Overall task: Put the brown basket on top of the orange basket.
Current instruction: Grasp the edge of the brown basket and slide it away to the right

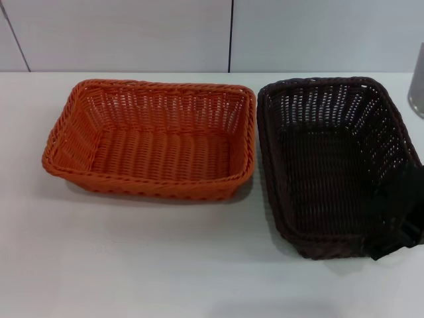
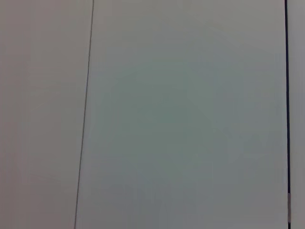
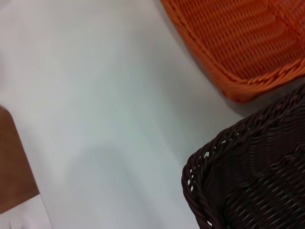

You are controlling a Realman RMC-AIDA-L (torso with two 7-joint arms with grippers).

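Observation:
The orange basket stands on the white table, left of centre. The brown basket stands just to its right, with a narrow gap between them. Both are empty. My right gripper shows as a dark shape at the brown basket's near right corner, over its rim. The right wrist view shows one corner of the brown basket close up and a corner of the orange basket beyond it. My left gripper is out of view; its wrist view shows only plain wall panels.
A grey part of my right arm shows at the head view's far right edge. A pale panelled wall runs behind the table. The right wrist view shows the table's edge with a brown surface beyond it.

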